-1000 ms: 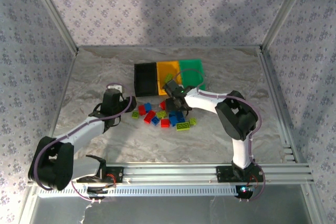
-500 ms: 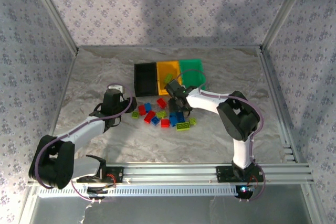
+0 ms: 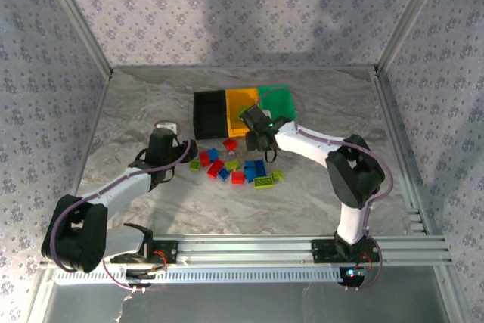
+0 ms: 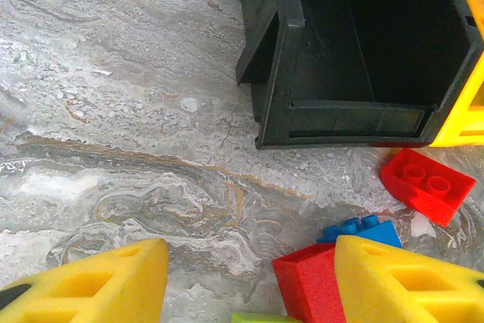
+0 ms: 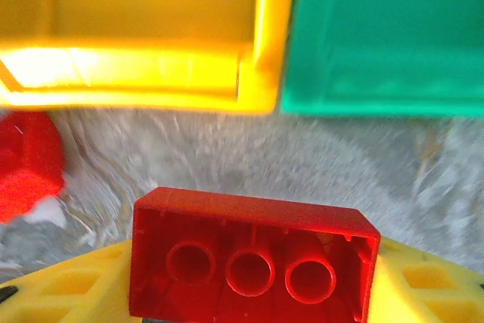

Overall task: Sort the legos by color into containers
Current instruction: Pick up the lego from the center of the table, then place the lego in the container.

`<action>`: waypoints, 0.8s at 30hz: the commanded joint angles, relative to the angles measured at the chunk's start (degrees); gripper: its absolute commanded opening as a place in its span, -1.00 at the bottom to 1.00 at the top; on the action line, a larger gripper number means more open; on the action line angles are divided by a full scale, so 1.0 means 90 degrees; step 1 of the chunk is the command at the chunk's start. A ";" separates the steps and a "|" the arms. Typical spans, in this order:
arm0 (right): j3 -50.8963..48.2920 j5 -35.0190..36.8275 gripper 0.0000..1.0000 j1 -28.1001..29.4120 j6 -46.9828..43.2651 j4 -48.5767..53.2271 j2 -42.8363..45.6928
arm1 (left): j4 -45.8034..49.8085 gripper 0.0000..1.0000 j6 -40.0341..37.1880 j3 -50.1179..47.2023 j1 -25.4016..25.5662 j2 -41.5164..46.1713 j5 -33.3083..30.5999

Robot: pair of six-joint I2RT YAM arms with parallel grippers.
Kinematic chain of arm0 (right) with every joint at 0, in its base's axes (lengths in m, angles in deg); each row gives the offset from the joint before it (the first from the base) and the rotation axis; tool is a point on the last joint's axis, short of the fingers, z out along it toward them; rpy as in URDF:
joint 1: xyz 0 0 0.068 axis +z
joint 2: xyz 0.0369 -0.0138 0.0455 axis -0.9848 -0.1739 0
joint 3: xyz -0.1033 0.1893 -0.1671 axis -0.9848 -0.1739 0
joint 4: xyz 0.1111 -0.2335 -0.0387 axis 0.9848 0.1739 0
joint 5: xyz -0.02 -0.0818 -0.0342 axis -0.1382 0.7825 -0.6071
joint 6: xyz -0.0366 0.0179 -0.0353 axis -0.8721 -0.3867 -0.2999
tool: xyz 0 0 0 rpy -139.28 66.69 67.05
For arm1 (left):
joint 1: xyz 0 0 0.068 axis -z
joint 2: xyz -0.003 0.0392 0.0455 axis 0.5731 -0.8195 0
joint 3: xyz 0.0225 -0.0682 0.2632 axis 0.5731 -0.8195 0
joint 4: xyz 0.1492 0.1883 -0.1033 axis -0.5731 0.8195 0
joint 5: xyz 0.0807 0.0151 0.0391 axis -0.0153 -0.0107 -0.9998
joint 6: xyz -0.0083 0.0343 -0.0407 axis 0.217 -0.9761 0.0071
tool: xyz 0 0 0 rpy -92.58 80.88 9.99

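- A grey marbled table (image 3: pixel 136 104) sits inside a patterned enclosure, seen from above.
- The containers (image 3: pixel 242 111) stand joined in a row toward the back: the black bin (image 3: pixel 209 113) on the left, the orange-yellow bin (image 3: pixel 242 101) in the middle and the green bin (image 3: pixel 278 104) on the right.
- The right gripper (image 5: pixel 253 300) hangs just in front of the seam between the orange-yellow and green bins. Its yellow fingers (image 5: pixel 423 285) are clamped on a red brick (image 5: pixel 249 251), underside tubes facing the wrist camera.
- The left gripper (image 4: pixel 249 293) hovers low over the table near the black bin's front corner. Its yellow fingers (image 4: pixel 83 281) are spread apart and hold nothing.
- The loose legos (image 3: pixel 238 166), red, blue and yellow-green, lie scattered on the table just in front of the bins, between the two grippers.
- One loose red lego (image 4: pixel 427 184) lies beside the black bin's front corner.
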 commanded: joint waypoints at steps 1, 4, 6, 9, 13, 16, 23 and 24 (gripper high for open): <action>0.0413 0.0284 0.16 -0.0392 -0.0302 0.0167 0.0228 | -0.0027 0.19 0.0026 0.0154 -0.0031 0.0043 0.0028; 0.0815 0.0464 0.16 -0.0785 -0.0498 0.0227 0.0056 | -0.0045 0.19 0.0059 0.0137 -0.0031 0.0072 0.0057; 0.1125 0.0467 0.16 -0.1052 -0.0576 0.0212 -0.0170 | -0.0157 0.19 0.0095 0.0079 -0.0031 0.0062 0.0115; 0.1565 0.0262 0.17 -0.1413 -0.0610 0.0181 -0.0593 | -0.0138 0.19 0.0095 0.0096 -0.0033 0.0038 0.0097; 0.2132 0.0081 0.17 -0.1594 -0.0691 0.0227 -0.1155 | -0.0077 0.19 0.0063 0.0114 -0.0030 0.0089 0.0067; 0.2402 0.0059 0.21 -0.1568 -0.0724 0.0297 -0.1435 | -0.0058 0.19 0.0036 0.0106 -0.0031 0.0150 0.0033; 0.2561 0.0057 0.49 -0.1588 -0.0655 0.0336 -0.1642 | -0.0076 0.19 0.0042 0.0121 -0.0031 0.0099 0.0079; 0.2542 0.0056 0.50 -0.1585 -0.0660 0.0327 -0.1614 | -0.0078 0.19 0.0055 0.0131 -0.0031 0.0078 0.0093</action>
